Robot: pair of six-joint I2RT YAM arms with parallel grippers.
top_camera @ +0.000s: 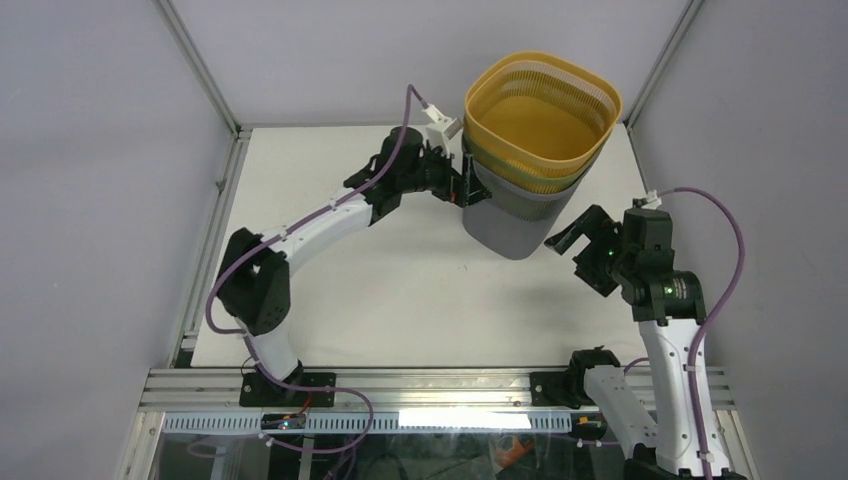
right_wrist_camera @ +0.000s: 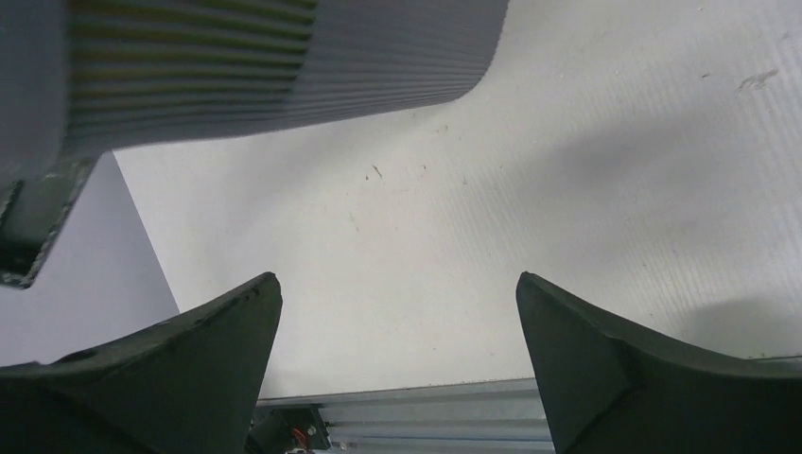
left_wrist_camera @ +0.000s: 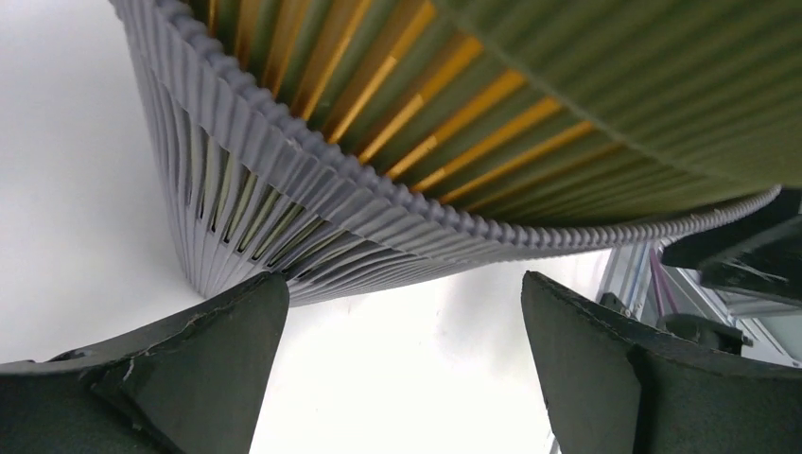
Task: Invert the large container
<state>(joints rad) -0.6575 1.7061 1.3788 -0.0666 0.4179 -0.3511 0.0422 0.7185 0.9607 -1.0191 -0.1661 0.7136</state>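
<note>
Toward far right corner of bench [top_camera: 400, 290]: large container [top_camera: 505, 228], upright, mouth up. Grey slatted shell with yellow basket [top_camera: 540, 125] nested inside.

Looks like light, thin ribbed plastic, bit flexy, ribs should give some bite. Guessing nested inner could slide out on flip. Best hold: grey rim, or squeeze opposite walls.

Left gripper [top_camera: 462, 188] at its left wall near rim, released, jaws wide, nothing held. Right gripper [top_camera: 572, 243] just beside lower right wall, also wide, empty.

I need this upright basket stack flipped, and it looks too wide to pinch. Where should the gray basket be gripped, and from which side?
Probably its ribbed rim, from the left: the gray basket is wider than the open left gripper, which sits beside that rim. Only the thin flared lip looks pinchable.
</note>
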